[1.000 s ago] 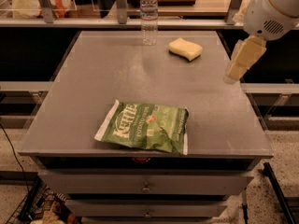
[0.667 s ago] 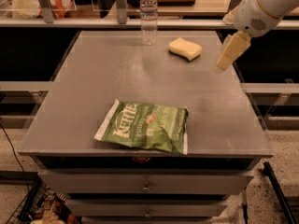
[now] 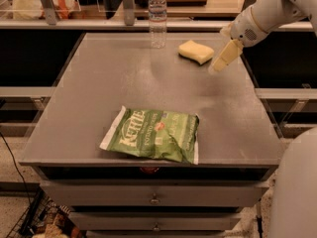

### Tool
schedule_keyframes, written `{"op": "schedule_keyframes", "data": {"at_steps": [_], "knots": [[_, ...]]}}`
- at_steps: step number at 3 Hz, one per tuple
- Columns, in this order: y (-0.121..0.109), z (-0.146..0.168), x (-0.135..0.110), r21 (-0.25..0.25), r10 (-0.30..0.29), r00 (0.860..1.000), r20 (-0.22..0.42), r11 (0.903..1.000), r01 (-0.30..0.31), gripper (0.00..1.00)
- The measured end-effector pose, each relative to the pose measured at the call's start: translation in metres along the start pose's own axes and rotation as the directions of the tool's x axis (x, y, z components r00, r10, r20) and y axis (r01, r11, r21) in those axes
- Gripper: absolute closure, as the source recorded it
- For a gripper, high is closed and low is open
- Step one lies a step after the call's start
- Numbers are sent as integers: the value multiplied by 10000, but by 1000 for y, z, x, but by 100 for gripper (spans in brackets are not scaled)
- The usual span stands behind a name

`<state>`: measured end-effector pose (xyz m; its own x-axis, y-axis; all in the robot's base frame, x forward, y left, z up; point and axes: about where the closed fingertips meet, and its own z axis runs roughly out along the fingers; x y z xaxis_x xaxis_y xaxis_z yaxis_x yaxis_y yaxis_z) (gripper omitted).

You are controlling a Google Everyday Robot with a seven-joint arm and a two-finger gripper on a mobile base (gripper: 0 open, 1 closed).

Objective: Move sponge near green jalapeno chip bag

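- The grey surface (image 3: 99, 108) gives a wide bare stretch between the far right corner and the near edge. That is the path the carry should take, and I'd keep it low and straight.
- The white arm (image 3: 267, 16) reaches in from the right over the far corner. It should come down from above, because a sideways approach could shove the target left toward the bottle.
- The green jalapeno chip bag (image 3: 153, 134) lies flat near the front edge, roughly centred, with its Kettle lettering up. It is the destination, so nothing should land on it or nudge it. The bare patch just behind it or to its right looks the safest drop spot.
- A clear water bottle (image 3: 157, 18) stands upright at the far edge, left of the work. A swing to the left could tip it.
- The sponge (image 3: 196, 51) sits at the far right, well apart from the bag and untouched. It is soft, so a grip across its narrow waist should hold well.
- The gripper (image 3: 217, 67) hangs just to the right of the sponge, angled down and left, tip some way above the surface. It is open. It needs to be centred over the sponge before it descends.
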<state>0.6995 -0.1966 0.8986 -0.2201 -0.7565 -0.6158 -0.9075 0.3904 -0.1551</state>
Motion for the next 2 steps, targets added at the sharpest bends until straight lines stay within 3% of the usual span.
{"op": "schedule_keyframes", "data": {"at_steps": [2], "knots": [[-8,10,-3,276,67,9998,178,9996,-71,0]]}}
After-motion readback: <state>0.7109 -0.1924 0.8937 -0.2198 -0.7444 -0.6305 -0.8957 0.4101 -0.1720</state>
